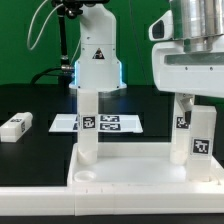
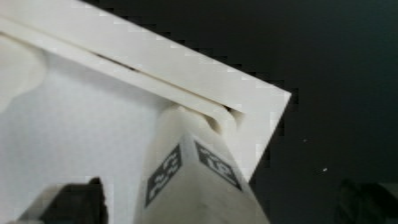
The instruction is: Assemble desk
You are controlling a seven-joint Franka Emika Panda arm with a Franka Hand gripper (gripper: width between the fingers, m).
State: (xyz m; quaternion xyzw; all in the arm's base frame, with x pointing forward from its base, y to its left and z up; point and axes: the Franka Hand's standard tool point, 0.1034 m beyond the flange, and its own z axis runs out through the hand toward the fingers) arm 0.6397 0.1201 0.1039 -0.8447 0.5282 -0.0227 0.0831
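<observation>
The white desk tabletop (image 1: 130, 172) lies at the front, with its corner (image 2: 214, 80) in the wrist view. One white tagged leg (image 1: 88, 125) stands in its far left socket, and another (image 1: 183, 125) stands at the far right. A third leg (image 1: 203, 140) stands upright at the near right corner and also shows in the wrist view (image 2: 196, 170). My gripper (image 1: 198, 102) hangs straight over this leg, fingers either side of its top (image 2: 222, 208). A strip of tabletop shows between the dark left finger (image 2: 75, 203) and the leg, so the jaws look open.
A loose white leg (image 1: 14, 126) lies on the black table at the exterior view's left. The marker board (image 1: 110, 122) lies behind the tabletop. The robot base (image 1: 97, 55) stands at the back. The near left socket (image 1: 85, 181) holds nothing.
</observation>
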